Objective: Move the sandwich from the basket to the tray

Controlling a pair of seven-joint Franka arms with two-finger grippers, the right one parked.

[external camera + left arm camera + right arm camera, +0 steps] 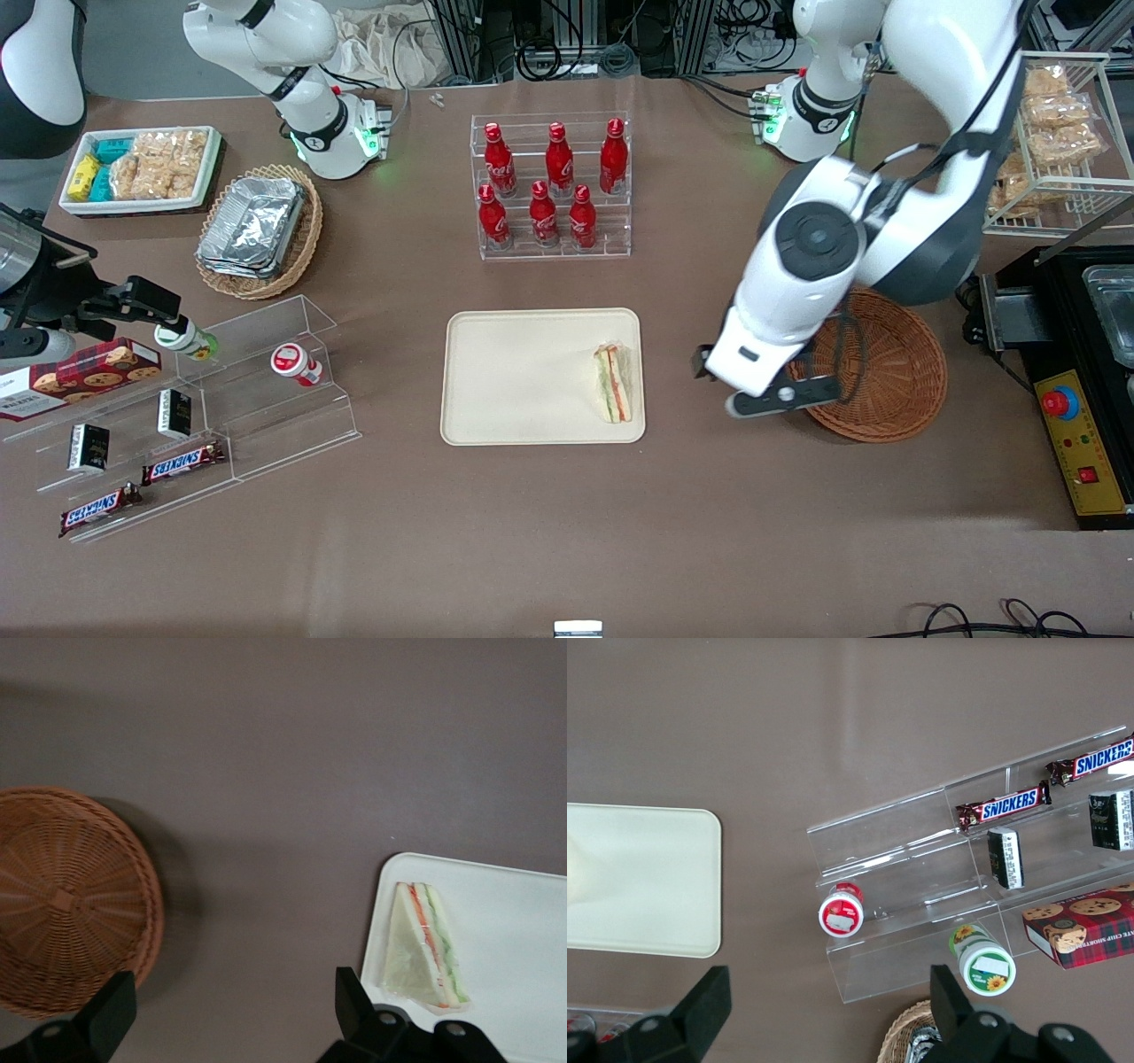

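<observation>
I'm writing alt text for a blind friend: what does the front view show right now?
A triangular sandwich lies on a cream tray at mid-table, at the tray's end nearest a round wicker basket. The working arm's open gripper hangs empty between tray and basket. Red bottles stand farther from the camera.
</observation>
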